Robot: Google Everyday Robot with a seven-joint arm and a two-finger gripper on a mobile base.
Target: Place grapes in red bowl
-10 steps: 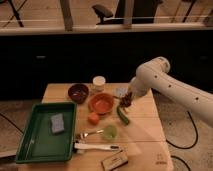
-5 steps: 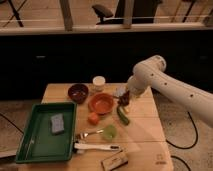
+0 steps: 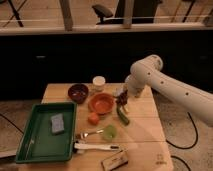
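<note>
arm has swung a little left, so the gripper [image 3: 121, 96], closed on the grapes [image 3: 121, 102], now hangs just beside the red bowl [image 3: 100, 105], not yet over it.

Dim warm light; hand [image 3: 121, 98] beside red bowl [image 3: 101, 103] lies in shadow.

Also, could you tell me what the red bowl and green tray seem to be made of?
The red bowl looks like smooth plastic: even colour, soft sheen. The green tray likewise, probably moulded plastic with a raised rim. The gripper, shut on the grapes, hangs beside the bowl.
</note>
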